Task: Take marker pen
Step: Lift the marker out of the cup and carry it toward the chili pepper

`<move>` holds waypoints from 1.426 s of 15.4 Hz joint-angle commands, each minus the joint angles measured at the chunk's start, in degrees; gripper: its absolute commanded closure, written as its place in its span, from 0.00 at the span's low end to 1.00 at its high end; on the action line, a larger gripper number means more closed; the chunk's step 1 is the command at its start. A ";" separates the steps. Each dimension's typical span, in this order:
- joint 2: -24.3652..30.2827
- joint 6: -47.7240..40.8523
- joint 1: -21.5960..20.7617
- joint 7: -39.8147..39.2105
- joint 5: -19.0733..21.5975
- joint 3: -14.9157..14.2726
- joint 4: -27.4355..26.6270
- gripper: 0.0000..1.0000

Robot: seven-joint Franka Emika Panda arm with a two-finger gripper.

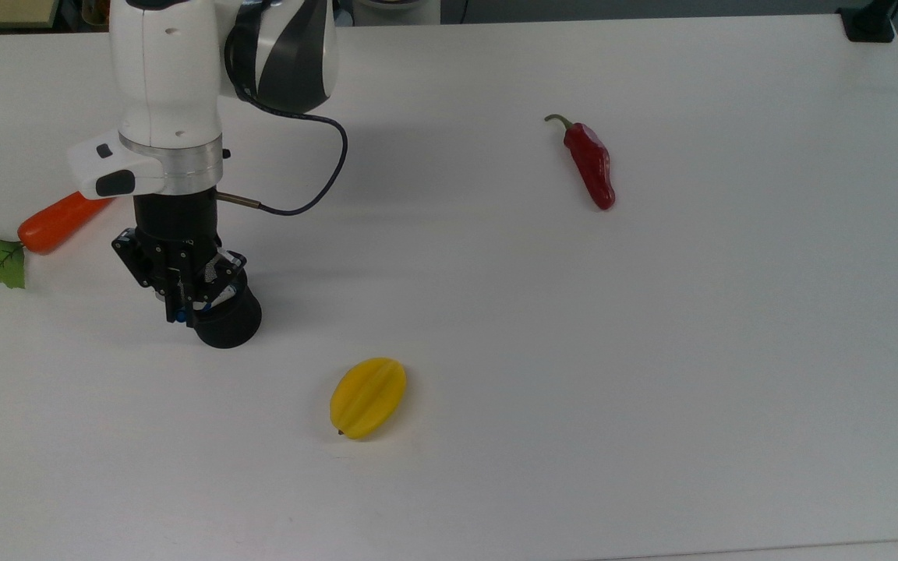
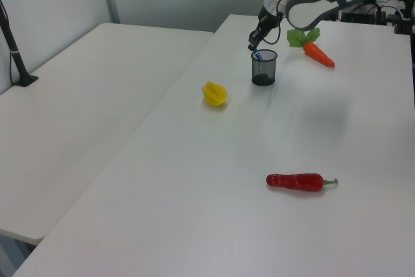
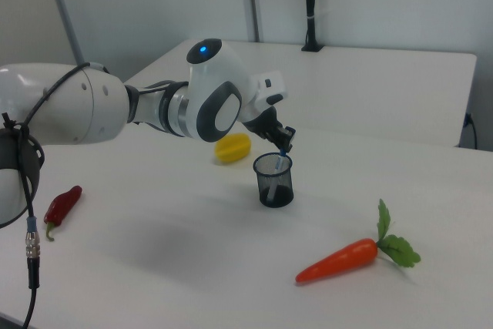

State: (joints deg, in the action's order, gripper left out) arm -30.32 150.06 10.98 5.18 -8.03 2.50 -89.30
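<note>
The marker pen (image 1: 175,317) stands tilted in a black mesh cup (image 1: 229,321) on the white table, at the top view's left. Its blue top end pokes above the cup's rim. My gripper (image 1: 182,308) points down over the cup, shut on that blue end. In the right view the white barrel of the marker pen (image 3: 280,161) runs from the gripper (image 3: 283,147) down into the cup (image 3: 274,184). The left view has the gripper (image 2: 254,47) just above the cup (image 2: 264,69), with a bit of the marker pen (image 2: 257,54) showing blue at the rim.
An orange carrot (image 1: 59,222) with green leaves lies behind the arm at the top view's left edge. A yellow ridged fruit (image 1: 368,397) lies in front of the cup, and a red chilli (image 1: 591,164) farther to the top view's right. A second table (image 2: 78,102) adjoins in the left view.
</note>
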 commanded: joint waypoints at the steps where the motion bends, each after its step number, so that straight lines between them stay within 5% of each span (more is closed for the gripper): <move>1: 1.75 0.41 -0.35 1.32 -0.15 -0.30 -0.61 0.84; 13: 13.97 -6.70 -0.08 1.41 1.08 0.05 -0.70 0.84; 22: 18.72 -32.08 -9.21 1.41 2.05 0.67 -1.05 0.84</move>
State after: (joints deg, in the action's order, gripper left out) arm -14.35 126.02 5.25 6.00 -7.12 3.52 -88.65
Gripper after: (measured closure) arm 0.819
